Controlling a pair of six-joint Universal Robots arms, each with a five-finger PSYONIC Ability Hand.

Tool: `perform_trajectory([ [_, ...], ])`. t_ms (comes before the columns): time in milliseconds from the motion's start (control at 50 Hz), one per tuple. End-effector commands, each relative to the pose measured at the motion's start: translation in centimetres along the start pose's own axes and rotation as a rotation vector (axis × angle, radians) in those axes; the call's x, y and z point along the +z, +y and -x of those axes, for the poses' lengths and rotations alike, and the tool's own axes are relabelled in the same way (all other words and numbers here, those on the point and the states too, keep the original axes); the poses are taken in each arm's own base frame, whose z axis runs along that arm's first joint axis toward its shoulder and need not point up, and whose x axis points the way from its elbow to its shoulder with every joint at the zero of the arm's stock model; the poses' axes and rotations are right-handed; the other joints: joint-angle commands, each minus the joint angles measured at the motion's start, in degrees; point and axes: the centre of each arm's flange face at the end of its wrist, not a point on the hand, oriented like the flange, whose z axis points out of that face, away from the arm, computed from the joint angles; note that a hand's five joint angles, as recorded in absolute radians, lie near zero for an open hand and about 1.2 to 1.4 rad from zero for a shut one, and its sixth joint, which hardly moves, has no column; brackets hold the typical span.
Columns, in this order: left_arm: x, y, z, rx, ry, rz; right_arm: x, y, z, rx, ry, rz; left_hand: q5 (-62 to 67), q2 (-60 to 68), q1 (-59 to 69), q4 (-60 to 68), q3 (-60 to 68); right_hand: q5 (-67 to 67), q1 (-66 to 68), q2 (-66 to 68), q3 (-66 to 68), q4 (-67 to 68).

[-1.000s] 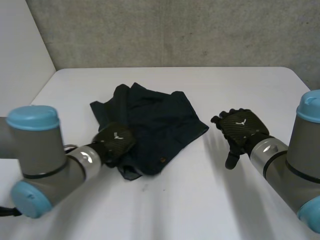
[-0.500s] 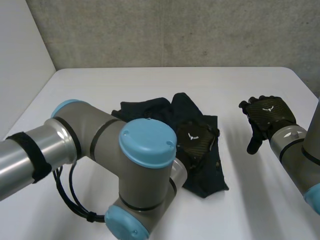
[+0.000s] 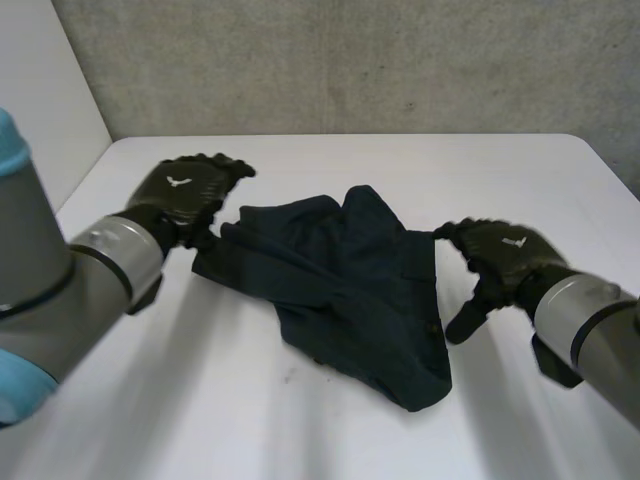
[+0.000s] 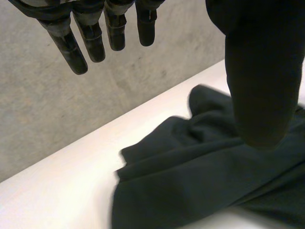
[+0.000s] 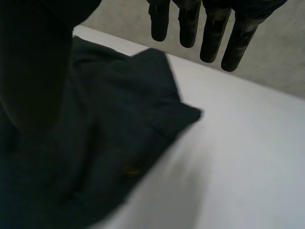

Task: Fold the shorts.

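Dark navy shorts (image 3: pixel 345 275) are lying crumpled in the middle of the white desk (image 3: pixel 520 170). The left robot hand (image 3: pixel 185 192) is sitting just beside the shorts' left corner, its fingers (image 4: pixel 93 36) stretching out straight and apart, clamping nothing. The right robot hand (image 3: pixel 500 255) is sitting just beside the shorts' right edge, its fingers (image 5: pixel 209 36) likewise spreading straight, gripping nothing.

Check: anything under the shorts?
The shorts lie crumpled on the white table. Bare table meets their edges; anything beneath the cloth is hidden.
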Motion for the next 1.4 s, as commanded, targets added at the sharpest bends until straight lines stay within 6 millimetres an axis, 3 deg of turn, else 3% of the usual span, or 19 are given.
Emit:
perform_trajectory([
  [20,3.3,4.0,3.5,0.106,0.067,0.095,-1.3,3.0,3.4,0.052,-0.121,0.086,-1.2,0.2,0.7,0.0,-0.4,-2.9,2.1,-2.4,-2.2,-3.4],
  [80,4.8,6.0,3.8,0.132,0.081,0.146,-1.2,4.0,4.4,0.045,-0.145,0.115,-1.1,0.3,0.9,0.2,-0.3,-2.9,2.1,-2.4,-2.2,-3.4],
  [240,8.0,9.0,3.6,0.151,0.112,0.192,0.4,5.6,5.0,0.021,-0.112,0.132,0.1,1.5,2.1,1.4,0.9,-2.9,2.1,-2.4,-2.2,-3.4],
  [300,8.7,9.4,3.4,0.155,0.116,0.189,1.3,6.3,5.0,0.015,-0.086,0.135,1.8,3.2,3.8,3.0,2.6,3.0,8.1,3.5,3.8,2.6],
  [380,9.7,9.0,2.9,0.174,0.119,0.142,2.6,6.7,4.7,0.014,-0.055,0.117,12.7,14.1,14.7,14.0,13.5,16.9,22.0,17.4,17.7,16.5],
  [420,10.4,9.1,2.5,0.186,0.114,0.118,3.1,6.9,4.7,0.011,-0.046,0.110,26.3,27.7,28.3,27.6,27.1,25.9,30.9,26.4,26.6,25.4],
  [460,10.7,9.3,2.3,0.191,0.110,0.109,3.7,6.9,4.6,0.011,-0.031,0.092,36.9,38.3,38.9,38.2,37.7,46.6,51.7,47.1,47.4,46.2],
  [520,11.1,9.2,2.0,0.202,0.092,0.101,4.0,6.6,4.5,0.009,-0.016,0.061,56.6,58.0,58.6,57.8,57.4,67.0,72.1,67.5,67.8,66.6],
  [560,11.1,8.9,1.9,0.208,0.069,0.100,4.3,5.6,4.5,-0.001,-0.014,0.015,67.1,68.6,69.1,68.4,67.9,67.1,72.1,67.6,67.8,66.6],
  [620,10.8,8.4,1.8,0.215,0.037,0.097,4.5,3.4,4.7,-0.069,-0.024,-0.054,67.2,68.6,69.2,68.5,68.0,67.1,72.1,67.6,67.8,66.6],
  [720,8.0,2.5,2.5,0.229,-0.035,-0.017,2.9,-1.4,4.5,-0.374,0.011,-0.182,67.2,68.6,69.2,68.5,68.0,67.1,72.1,67.6,67.8,66.6],
  [760,6.7,1.2,2.4,0.233,-0.040,-0.039,2.2,-2.8,4.4,-0.495,0.036,-0.219,67.2,68.6,69.2,68.5,68.0,67.1,72.1,67.6,67.8,66.6],
  [860,1.2,-3.5,2.5,0.250,-0.071,-0.133,0.6,-7.4,4.0,-0.788,0.143,-0.332,67.2,68.6,69.2,68.5,68.0,67.1,72.1,67.6,67.8,66.6],
  [960,-3.0,-5.1,2.0,0.253,-0.084,-0.179,-1.8,-11.3,4.2,-0.813,0.186,-0.461,67.2,68.6,69.2,68.5,68.0,67.1,72.1,67.6,67.8,66.6],
  [1040,-6.1,-4.9,1.4,0.220,-0.080,-0.188,-2.2,-11.9,4.3,-0.823,0.161,-0.464,67.2,68.6,69.2,68.5,68.0,67.1,72.1,67.6,67.8,66.6],
  [1120,-6.6,-2.9,1.0,0.180,-0.059,-0.136,-1.7,-10.4,4.5,-0.834,0.081,-0.393,67.2,68.6,69.2,68.5,68.0,67.1,72.1,67.6,67.8,66.6],
  [1260,-4.1,4.1,0.1,0.141,-0.003,0.105,1.3,-3.7,4.4,-0.822,-0.078,-0.072,67.2,68.6,69.2,68.5,68.0,67.1,72.1,67.6,67.8,66.6],
  [1380,-2.3,6.4,-0.1,0.138,0.009,0.183,2.9,-2.1,3.2,-0.790,-0.100,0.028,67.2,68.6,69.2,68.5,68.0,67.1,72.1,67.6,67.8,66.6],
  [1400,-1.1,6.5,0.1,0.140,0.002,0.174,3.3,-2.1,3.2,-0.791,-0.104,0.025,67.2,68.6,69.2,68.5,68.0,67.1,72.1,67.6,67.8,66.6],
])
